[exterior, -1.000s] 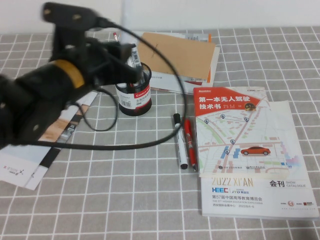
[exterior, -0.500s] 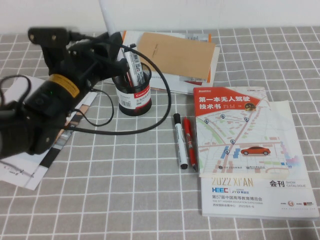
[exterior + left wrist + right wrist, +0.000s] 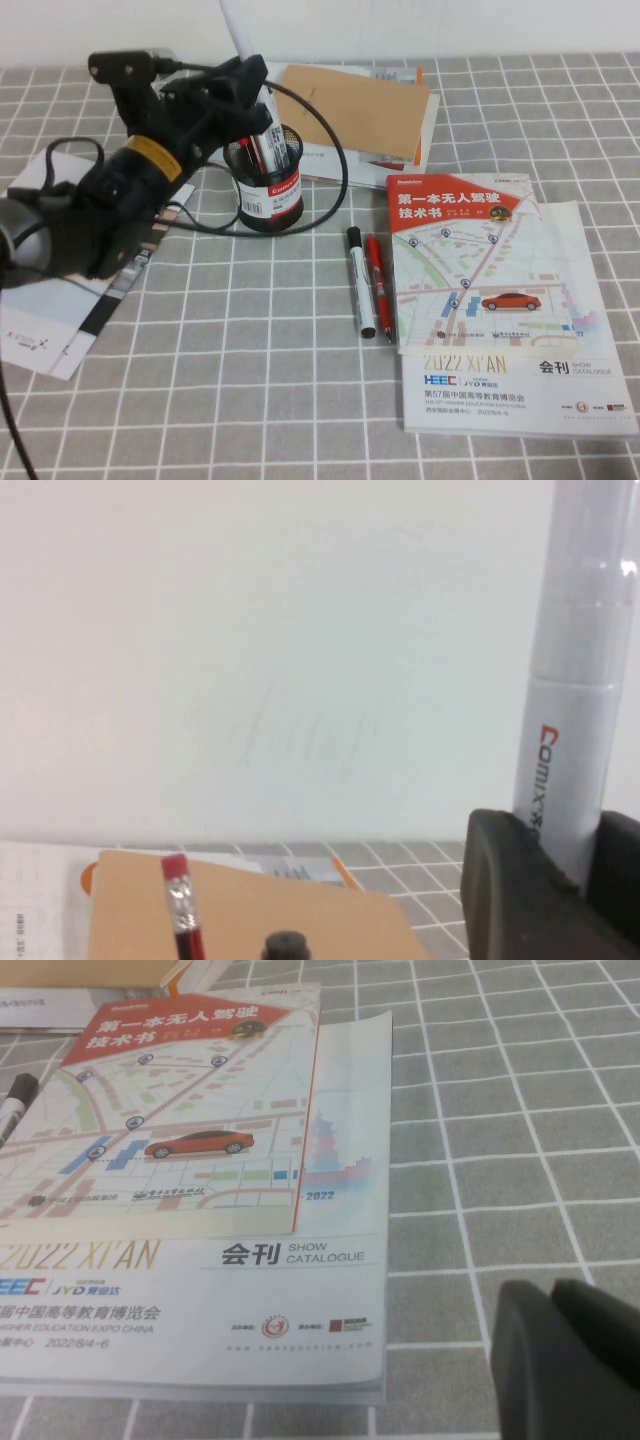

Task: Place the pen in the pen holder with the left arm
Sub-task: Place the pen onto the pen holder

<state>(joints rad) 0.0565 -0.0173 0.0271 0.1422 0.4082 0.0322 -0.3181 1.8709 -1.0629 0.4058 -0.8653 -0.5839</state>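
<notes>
White plastic pen (image 3: 240, 40): light, stiff, smooth barrel, likely slippery; best held mid-barrel. Left gripper (image 3: 250, 112) jaws pinching lower barrel, pen upright, cap end high, lower tip by pen holder (image 3: 268, 180) near far-left part of counter (image 3: 250, 400); tip inside holder or still above it: cannot tell. Right gripper (image 3: 570, 1360) over near-right counter; jaw state: closed.

Even, diffuse, bright lighting is seen in every view; only faint, soft shadows are cast. Mild softness is noted throughout the high view. In the left wrist view the white wall (image 3: 250, 650) is nearly washed out, and a small glare spot is shown on the pen (image 3: 575, 710).
</notes>
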